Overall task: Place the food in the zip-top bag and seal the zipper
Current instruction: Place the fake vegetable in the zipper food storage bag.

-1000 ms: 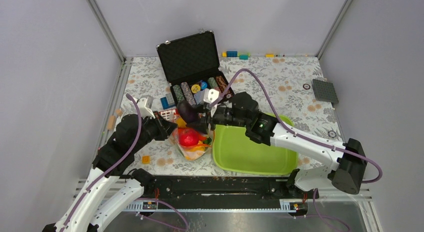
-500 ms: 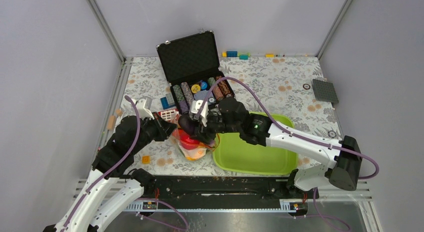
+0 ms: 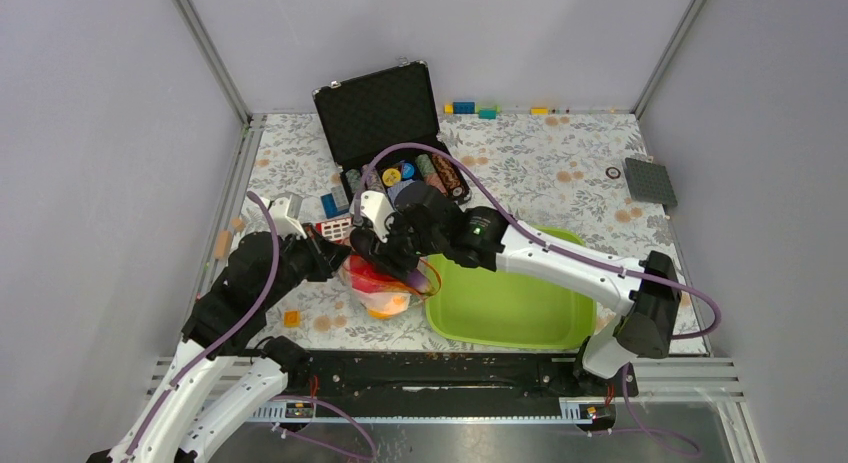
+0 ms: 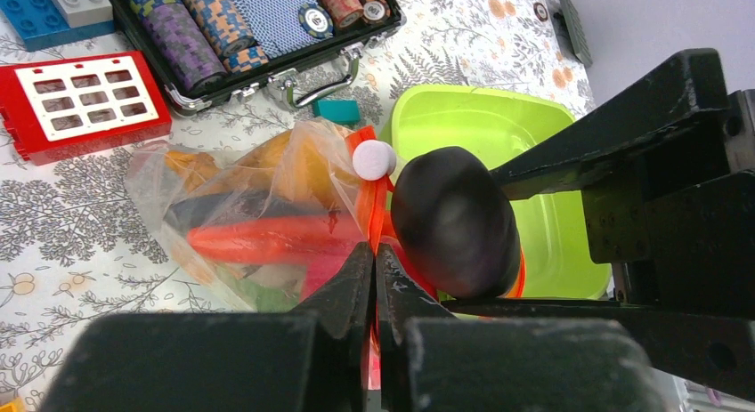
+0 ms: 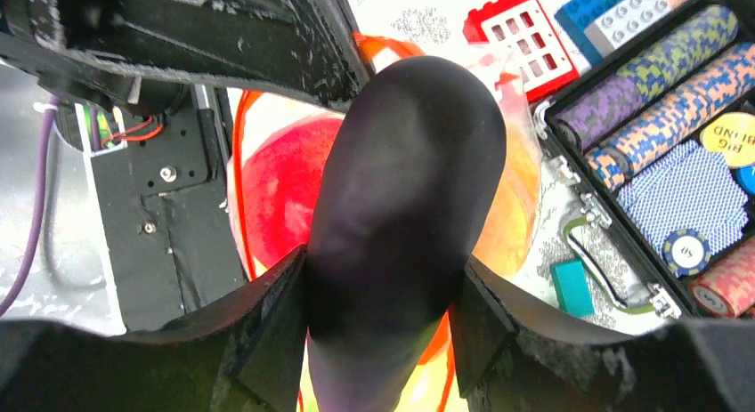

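Note:
The clear zip-top bag (image 3: 385,288) lies left of the tray, holding an orange carrot (image 4: 258,238), a red apple (image 5: 276,189) and other toy food. My left gripper (image 4: 375,250) is shut on the orange-red zipper (image 4: 380,194) at the bag's mouth, near its white slider (image 4: 373,159). My right gripper (image 5: 383,278) is shut on the purple eggplant (image 5: 405,189) and holds it in the open mouth, above the apple. The eggplant also shows in the left wrist view (image 4: 454,218), right beside my left fingertips. In the top view the two grippers, left (image 3: 335,259) and right (image 3: 388,255), meet over the bag.
The lime-green tray (image 3: 510,308) sits right of the bag. An open black case of poker chips (image 3: 395,133) stands behind. A red brick plate (image 4: 85,100), a teal brick (image 4: 336,110), bricks at the back wall (image 3: 465,107) and a grey baseplate (image 3: 650,181) lie around.
My right arm has moved left and down with the eggplant, from beside the tray's corner into the bag's mouth. My left gripper has kept its hold in place.

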You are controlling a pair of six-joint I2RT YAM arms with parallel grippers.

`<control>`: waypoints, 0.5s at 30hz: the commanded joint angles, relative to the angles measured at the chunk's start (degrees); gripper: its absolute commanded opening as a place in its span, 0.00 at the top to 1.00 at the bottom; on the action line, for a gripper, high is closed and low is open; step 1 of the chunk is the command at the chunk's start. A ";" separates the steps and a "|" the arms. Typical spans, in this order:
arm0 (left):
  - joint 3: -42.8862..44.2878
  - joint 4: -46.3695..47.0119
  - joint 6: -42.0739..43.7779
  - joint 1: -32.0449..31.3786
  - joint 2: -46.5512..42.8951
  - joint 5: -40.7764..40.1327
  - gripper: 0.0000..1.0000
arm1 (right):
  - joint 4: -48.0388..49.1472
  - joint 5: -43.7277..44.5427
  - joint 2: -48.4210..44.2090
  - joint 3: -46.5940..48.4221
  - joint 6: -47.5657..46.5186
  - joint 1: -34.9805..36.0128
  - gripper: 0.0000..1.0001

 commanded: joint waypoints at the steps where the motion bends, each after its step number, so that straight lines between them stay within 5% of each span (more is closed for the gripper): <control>1: 4.19 8.32 0.67 -0.01 -0.62 -4.32 1.00 | -11.53 2.16 2.48 3.67 0.65 0.69 0.83; 8: 3.42 8.87 -0.65 -0.02 -0.43 -8.88 1.00 | -14.03 0.81 1.51 2.36 -2.37 1.76 0.82; 15: 2.41 12.47 0.15 -0.02 0.18 -2.67 1.00 | -16.74 3.29 1.82 3.25 -3.09 2.29 0.59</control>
